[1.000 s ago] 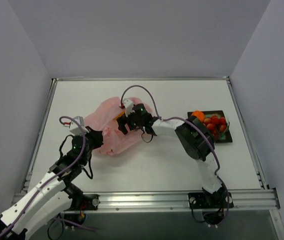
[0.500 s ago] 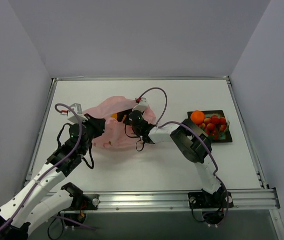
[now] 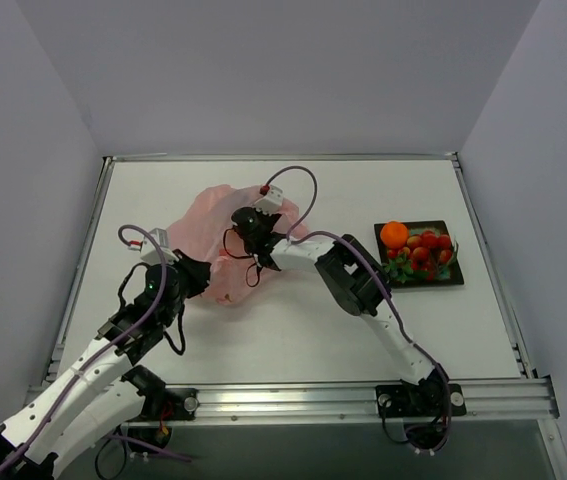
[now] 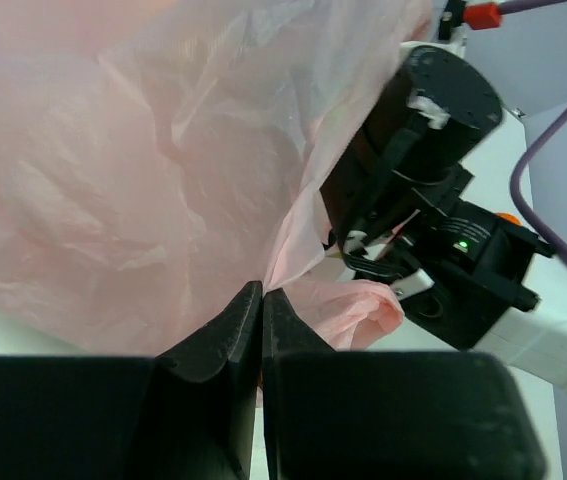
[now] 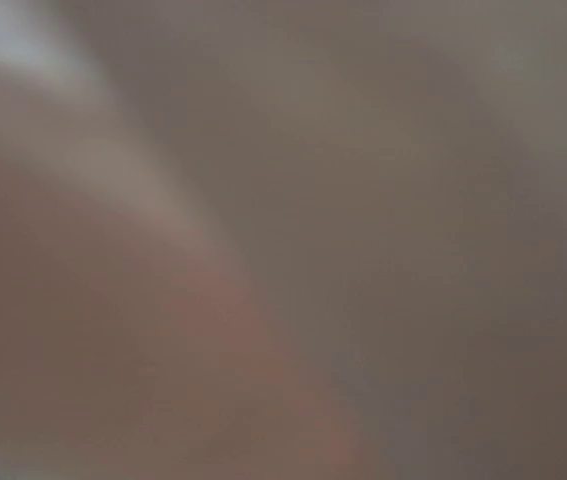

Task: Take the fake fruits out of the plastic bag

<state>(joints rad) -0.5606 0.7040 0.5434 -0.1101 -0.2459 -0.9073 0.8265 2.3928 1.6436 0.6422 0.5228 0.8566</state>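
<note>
Top external view shows the right gripper point(image 3: 248, 224) pushed deeper into the pink plastic bag point(image 3: 203, 212) than half a second ago, now toward the bag's far side. The left gripper point(image 3: 185, 276) has meanwhile dropped back toward the table from its higher lift, letting the film slump into a lower heap. An orange piece that showed at the bag's mouth a moment ago is out of sight, covered by the arm or the plastic; which one cannot be told. Several fake fruits point(image 3: 418, 252) already lie in the black-rimmed tray point(image 3: 433, 284) well to the right, an orange ball point(image 3: 394, 234) and red berries point(image 3: 429, 244) among them. The task therefore looks partly done, with the right arm apparently feeling for what remains inside. Left wrist view shows the left jaws pressed together, pinching a fold of the bag's edge. Whether the right fingers are spread or closed on anything cannot be told: they are buried in plastic, and the right wrist view gives only a pinkish-grey blur.
</note>
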